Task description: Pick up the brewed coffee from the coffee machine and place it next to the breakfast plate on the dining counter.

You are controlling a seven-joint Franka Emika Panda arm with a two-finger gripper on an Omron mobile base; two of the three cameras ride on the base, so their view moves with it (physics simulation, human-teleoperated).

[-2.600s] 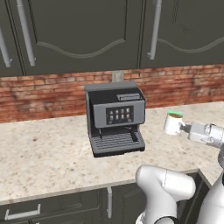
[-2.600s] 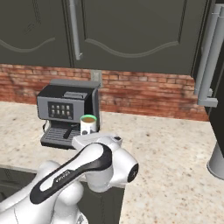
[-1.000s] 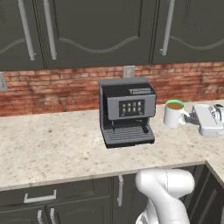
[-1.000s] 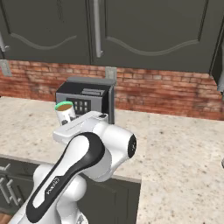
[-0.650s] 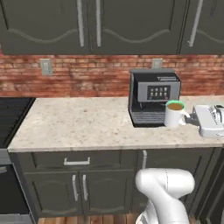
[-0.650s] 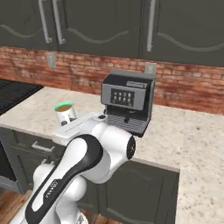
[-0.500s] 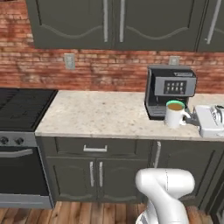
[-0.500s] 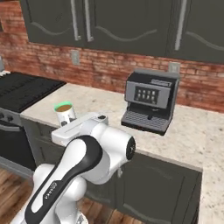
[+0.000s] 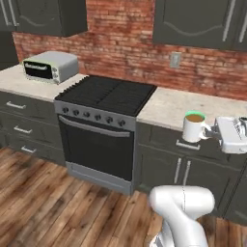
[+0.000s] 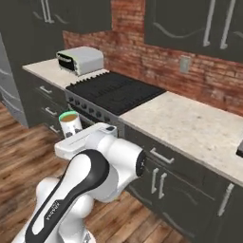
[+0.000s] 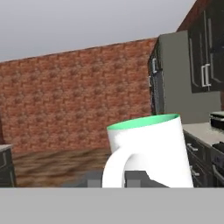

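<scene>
The gripper (image 9: 212, 135) holds the brewed coffee (image 9: 194, 127) by its handle side, upright and level so nothing spills in transit, in the air well in front of the stove (image 9: 107, 94) and toaster oven (image 9: 50, 66).

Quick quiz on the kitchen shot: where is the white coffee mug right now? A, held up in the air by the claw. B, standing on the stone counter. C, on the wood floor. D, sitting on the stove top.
A: the mug hangs in the claw by its handle side, in front of the cabinets, with nothing under it.
</scene>
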